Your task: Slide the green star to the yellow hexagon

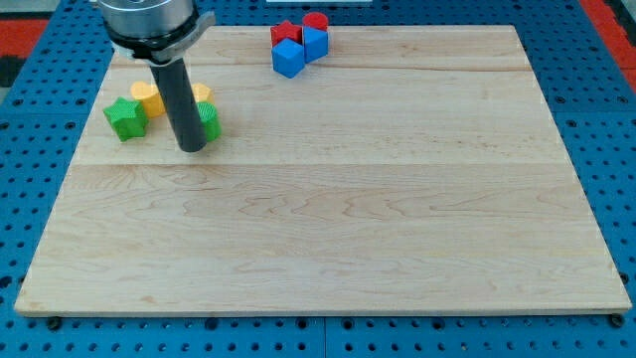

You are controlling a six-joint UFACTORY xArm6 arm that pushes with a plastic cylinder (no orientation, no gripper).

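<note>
Rested my tip [192, 147] just left of a green block [209, 121], touching or nearly so. Stood right of the green star [125, 118] and in front of the yellow hexagon [149, 96]. No fingers: bare rod only.

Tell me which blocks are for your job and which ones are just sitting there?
For my job: the green star, the yellow hexagon farther right, and my tip.

Just sitting there: another green block, another yellow block, two blue blocks, a red star, a red cylinder.
</note>
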